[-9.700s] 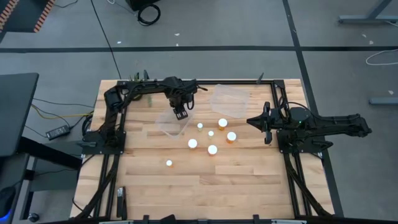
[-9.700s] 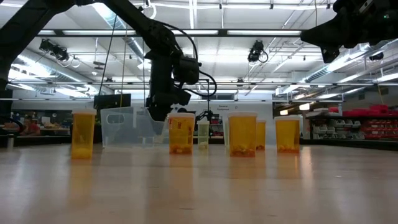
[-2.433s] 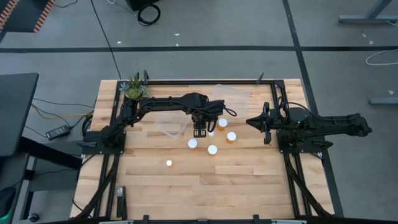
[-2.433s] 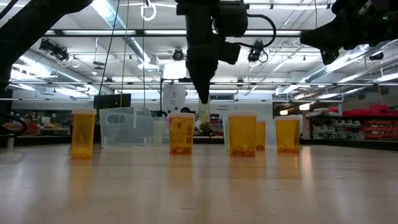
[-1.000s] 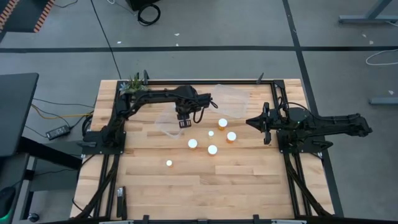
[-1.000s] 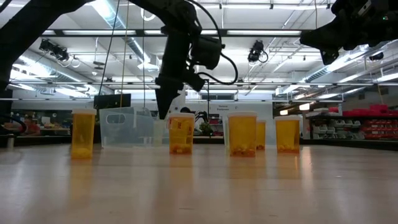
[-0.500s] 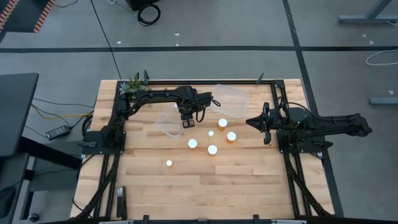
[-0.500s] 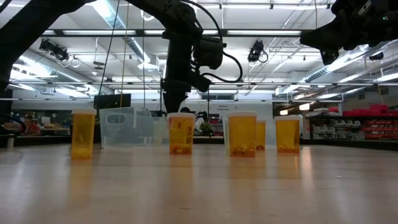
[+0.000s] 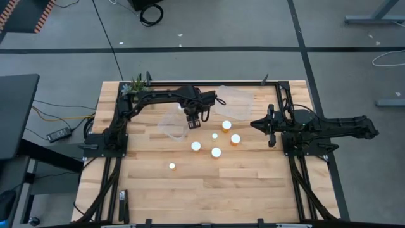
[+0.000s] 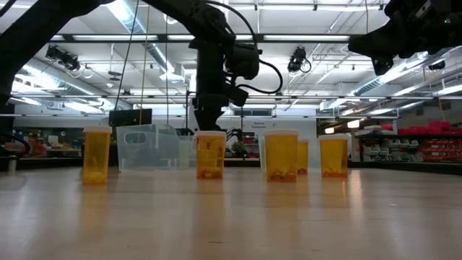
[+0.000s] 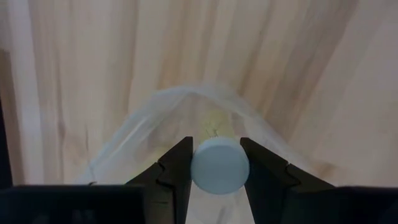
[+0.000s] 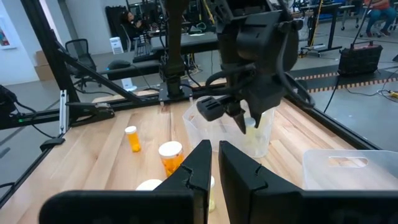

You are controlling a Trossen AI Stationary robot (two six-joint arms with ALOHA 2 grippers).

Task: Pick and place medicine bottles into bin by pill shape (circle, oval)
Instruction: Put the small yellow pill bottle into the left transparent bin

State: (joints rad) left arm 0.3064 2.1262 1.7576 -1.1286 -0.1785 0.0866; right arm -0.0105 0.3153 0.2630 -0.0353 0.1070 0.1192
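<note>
left claw point(image 9: 193, 123) upper centre of high view, clamped on narrow bottle point(image 11: 219, 165), now carried from the cluster to over clear bin point(image 9: 174, 123) | drop looks next | six bottles remain on worktop point(image 9: 253, 183) | right claw point(image 9: 256, 124) waits centre-right, fingers nearly together

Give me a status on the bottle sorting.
Done: nothing certain, since what lies in the bins cannot be made out. In hand: the left gripper is shut on a white-capped bottle above a clear bin. Left: six bottles stand on the table. The right gripper waits at the right side.
</note>
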